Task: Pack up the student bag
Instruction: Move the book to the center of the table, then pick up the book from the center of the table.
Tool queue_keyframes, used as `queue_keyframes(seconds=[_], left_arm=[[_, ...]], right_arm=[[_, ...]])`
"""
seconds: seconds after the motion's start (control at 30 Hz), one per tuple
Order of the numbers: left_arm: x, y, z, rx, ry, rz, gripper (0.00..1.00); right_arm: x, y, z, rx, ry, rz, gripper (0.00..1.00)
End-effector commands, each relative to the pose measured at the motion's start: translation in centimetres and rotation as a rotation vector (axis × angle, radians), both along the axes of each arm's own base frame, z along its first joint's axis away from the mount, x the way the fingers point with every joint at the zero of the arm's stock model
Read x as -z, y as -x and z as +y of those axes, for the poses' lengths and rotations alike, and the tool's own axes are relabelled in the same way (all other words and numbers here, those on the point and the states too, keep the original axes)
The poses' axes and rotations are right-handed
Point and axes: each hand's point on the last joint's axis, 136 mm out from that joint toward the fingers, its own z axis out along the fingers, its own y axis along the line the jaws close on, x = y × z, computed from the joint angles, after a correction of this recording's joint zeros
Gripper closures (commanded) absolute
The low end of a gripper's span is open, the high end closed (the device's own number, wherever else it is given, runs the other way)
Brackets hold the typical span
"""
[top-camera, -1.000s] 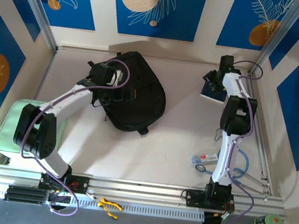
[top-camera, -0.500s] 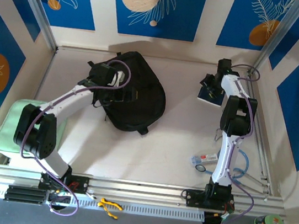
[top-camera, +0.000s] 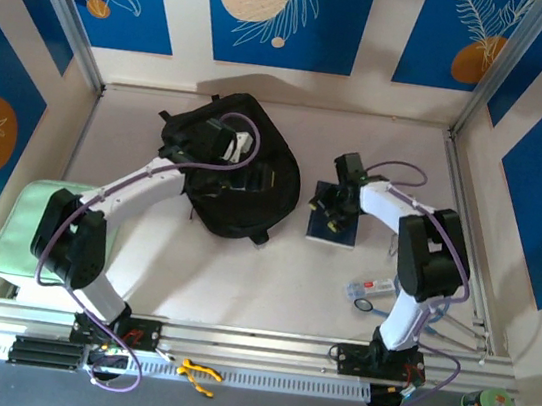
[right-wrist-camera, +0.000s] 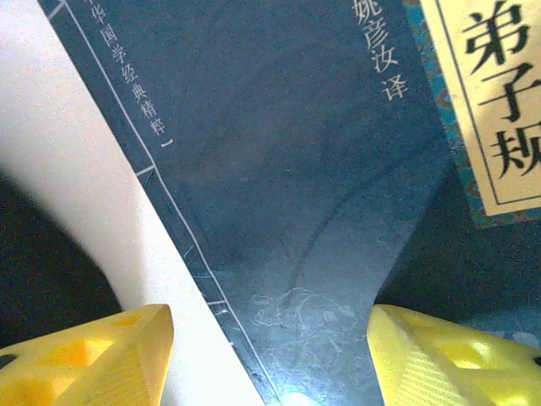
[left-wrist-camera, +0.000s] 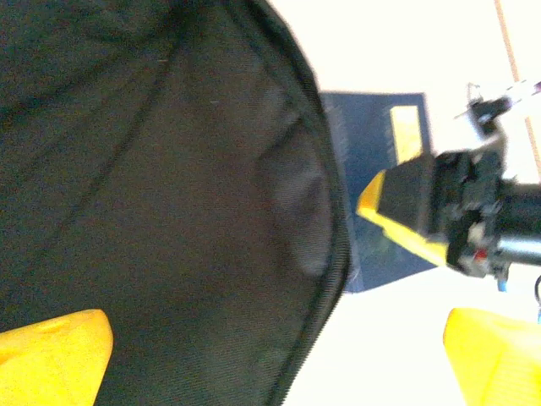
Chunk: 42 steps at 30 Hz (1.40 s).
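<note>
Student bag [top-camera: 263, 202] beside book [top-camera: 332, 234]; wrist-view Chinese lettering [right-wrist-camera: 494, 110].

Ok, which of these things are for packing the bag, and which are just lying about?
For the job:
bag
book

Lying about:
green pad
small white item
green bottle
yellow thing
</note>
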Motion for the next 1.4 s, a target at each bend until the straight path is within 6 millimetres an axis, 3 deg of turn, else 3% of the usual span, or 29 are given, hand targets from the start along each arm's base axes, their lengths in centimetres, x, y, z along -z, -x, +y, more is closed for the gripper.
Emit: queue_keyframes(seconds=[0.0,0.1,0.17,0.23,0.37,0.47,0.63,0.83,1.03,1.37], left_arm=[[-1.3,0.1,-2.9,0.031,0.035,-0.021,0.02],[-0.7,0.5,-4.8,0.038,0.012,-0.013,0.08],[0.0,1.0,-6.1,0.041,-0.008,-0.004,0.12],[0.8,1.5,-7.3,0.051,-0.03,0.003,0.16],[2.7,2.8,-9.9,0.091,-0.084,0.017,0.22],[3.9,3.4,-11.8,0.117,-0.112,0.016,0.27],[6.7,4.1,-14.0,0.15,-0.182,0.033,0.33],[9.9,4.2,-14.8,0.161,-0.236,0.072,0.39],[12.8,4.1,-14.2,0.166,-0.321,0.11,0.4],[16.9,5.5,-14.2,0.248,-0.426,0.179,0.49]], right_arm=[[-1.2,2.4,-0.3,0.052,0.033,0.055,0.35],[-3.8,1.5,-1.4,0.025,0.056,-0.025,0.35],[-4.5,0.8,-2.9,-0.002,0.087,-0.069,0.36],[-4.4,0.2,-3.9,-0.063,0.098,-0.089,0.44],[-3.8,0.3,-5.6,-0.214,0.194,-0.068,0.47],[-3.0,0.6,-7.1,-0.226,0.234,-0.049,0.51],[-1.5,0.6,-6.7,-0.255,0.14,-0.041,0.55],[0.4,0.9,-7.1,-0.268,0.153,0.023,0.58],[1.4,1.2,-7.2,-0.267,0.154,0.055,0.56],[0.7,1.4,-5.0,-0.318,0.012,0.06,0.56]])
